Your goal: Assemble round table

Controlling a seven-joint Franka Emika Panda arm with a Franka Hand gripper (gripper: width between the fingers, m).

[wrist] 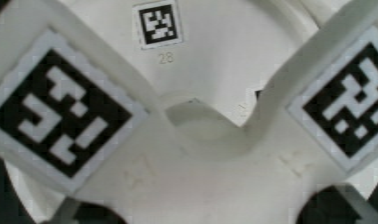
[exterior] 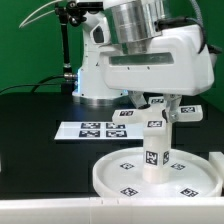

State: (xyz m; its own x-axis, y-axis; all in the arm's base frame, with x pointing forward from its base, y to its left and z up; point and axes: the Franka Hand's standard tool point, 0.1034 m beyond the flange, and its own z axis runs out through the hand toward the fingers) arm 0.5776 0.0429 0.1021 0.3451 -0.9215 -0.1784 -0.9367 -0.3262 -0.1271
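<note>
On disc (exterior: 105,178), upright leg (exterior: 154,150), wrist view, base (wrist: 186,130)

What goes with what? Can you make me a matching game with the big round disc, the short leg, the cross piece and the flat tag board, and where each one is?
Things:
1. round disc
2. leg
3. cross-shaped base
4. marker board

Places:
A. up high, at the leg's top end
B. flat on the table, behind the disc
C. standing upright in the middle of the disc
D. lying on the table, nearest the exterior camera

Pairs: 1-D, 2-C, 3-A, 4-B.
</note>
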